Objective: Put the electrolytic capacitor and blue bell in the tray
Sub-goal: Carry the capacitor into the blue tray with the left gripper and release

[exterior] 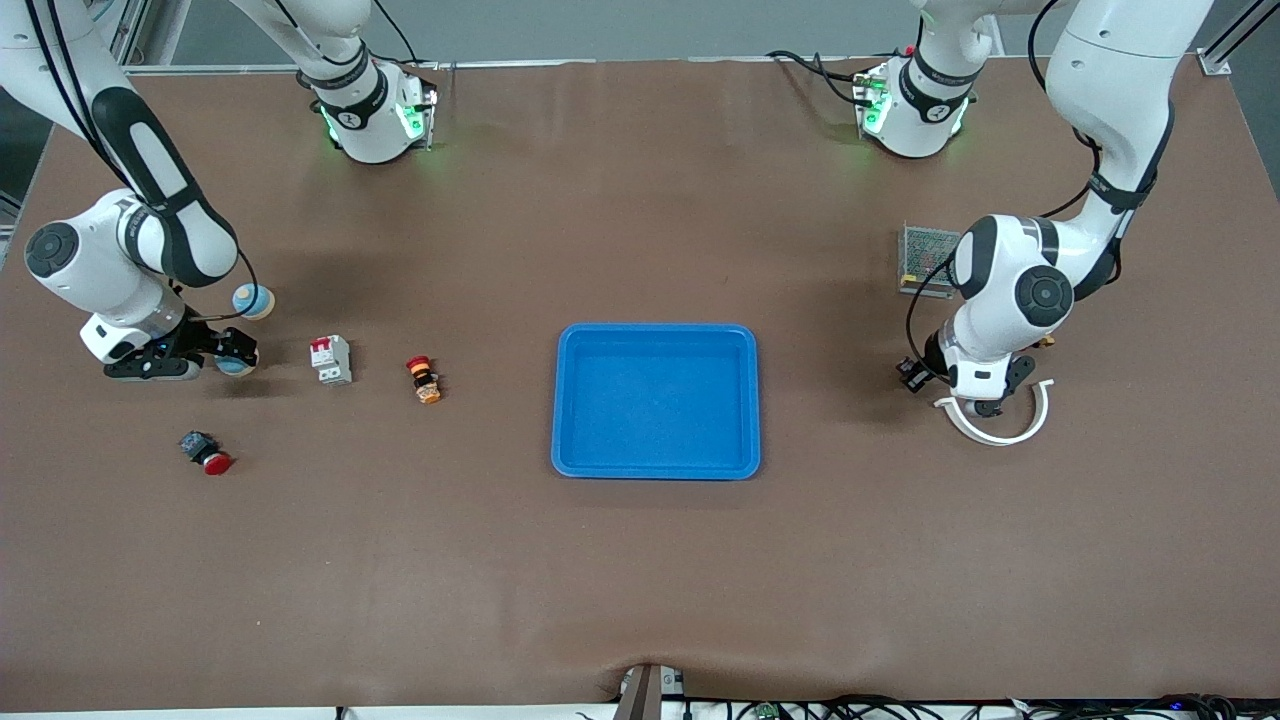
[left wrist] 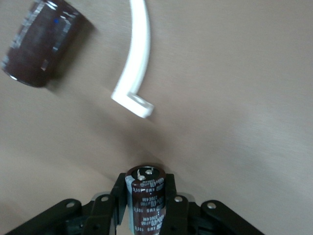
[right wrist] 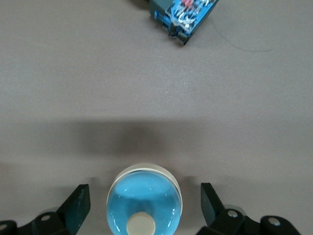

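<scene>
While the bright-blue tray (exterior: 656, 400) sits bare at the middle of the table, we find both task items out at the two ends, each with a gripper at it. The electrolytic capacitor (left wrist: 145, 200) is a dark brown cylinder with pale printed lettering down its sleeve and a black top carrying small silvery terminals. We see the left gripper (left wrist: 145, 208) clamped on it, black fingers (left wrist: 177, 208) pressed to either side of the can. A white curved plastic piece (exterior: 953, 412) lies on the table just below this gripper, and in the left wrist view a second dark capacitor (left wrist: 41, 41) lies on its side farther out from the fingers. A small green mesh-topped board (exterior: 928, 258) rests near the same arm's elbow.

The blue bell (right wrist: 144, 200) is a translucent light-blue dome with a cream button at its centre. The right gripper (right wrist: 144, 203) stands wide open around it, one finger (right wrist: 78, 205) on each side with clear gaps, touching nothing. A second blue dome with a cream band (exterior: 252, 300) sits close by this gripper, toward the robots' bases. A blue circuit module (right wrist: 183, 14) shows ahead of the fingers in the right wrist view. Between this gripper and the tray lie a white circuit breaker (exterior: 331, 359) and a red-and-orange push-button (exterior: 424, 380); a red-capped button (exterior: 207, 453) lies near this gripper, closer to the front camera.
</scene>
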Action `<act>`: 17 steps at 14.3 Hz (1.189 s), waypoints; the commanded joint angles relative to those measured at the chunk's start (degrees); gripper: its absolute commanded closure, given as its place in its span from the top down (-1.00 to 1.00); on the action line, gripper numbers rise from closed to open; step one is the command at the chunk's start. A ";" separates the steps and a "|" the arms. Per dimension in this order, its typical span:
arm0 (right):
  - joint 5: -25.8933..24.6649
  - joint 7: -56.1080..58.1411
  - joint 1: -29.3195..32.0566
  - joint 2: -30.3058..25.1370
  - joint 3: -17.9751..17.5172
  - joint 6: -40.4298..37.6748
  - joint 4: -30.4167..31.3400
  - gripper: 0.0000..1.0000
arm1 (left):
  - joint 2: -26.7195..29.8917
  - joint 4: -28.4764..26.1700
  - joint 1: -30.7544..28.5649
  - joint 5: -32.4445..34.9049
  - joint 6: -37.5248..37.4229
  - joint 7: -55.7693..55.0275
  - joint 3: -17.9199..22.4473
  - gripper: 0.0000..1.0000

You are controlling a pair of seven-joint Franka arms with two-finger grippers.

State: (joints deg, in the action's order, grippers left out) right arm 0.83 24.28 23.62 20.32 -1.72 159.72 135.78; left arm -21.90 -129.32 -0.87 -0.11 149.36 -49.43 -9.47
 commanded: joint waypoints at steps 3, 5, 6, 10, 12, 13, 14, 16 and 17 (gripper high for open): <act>-0.65 0.59 1.43 1.03 -0.92 0.95 0.09 1.00 | 1.42 2.39 0.52 -0.95 -0.30 -9.87 -6.08 -1.00; -0.65 0.59 1.43 1.12 -0.92 0.95 0.09 1.00 | 0.90 4.32 3.23 -0.95 -0.39 -15.76 -6.97 -1.00; -0.65 0.59 1.43 1.38 -0.92 0.95 0.09 1.00 | 0.55 5.29 5.33 -0.95 -0.30 -19.09 -6.97 -1.00; -0.65 0.59 1.34 1.39 -0.92 0.42 0.09 0.96 | -1.64 10.56 12.90 -0.86 -0.48 -31.75 -6.88 -1.00; -0.65 2.34 1.34 1.30 -1.01 0.24 0.09 0.11 | -4.45 13.99 16.06 -0.51 -0.48 -37.90 -6.79 -1.00; -0.65 4.18 1.60 1.30 -1.01 0.24 0.09 -0.48 | -5.86 15.57 17.64 -0.25 -0.48 -40.72 -6.62 -1.00; -0.65 5.07 2.13 1.30 -1.01 0.33 0.09 -0.99 | -6.92 16.72 18.70 -0.16 -0.48 -42.40 -6.53 -1.00; -0.65 5.78 2.22 1.30 -1.01 0.33 0.09 -1.00 | -8.42 18.30 19.24 -0.07 -0.48 -44.34 -6.70 -1.00; -0.65 5.78 2.13 1.30 -1.09 0.33 0.01 -1.00 | -9.03 18.83 20.11 -0.15 -0.48 -44.79 -6.71 -1.00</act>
State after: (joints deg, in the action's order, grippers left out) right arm 0.83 28.76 24.22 21.45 -1.76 160.01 135.75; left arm -28.83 -113.33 18.13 -0.11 149.34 -92.70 -16.63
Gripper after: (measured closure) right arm 0.326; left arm 0.661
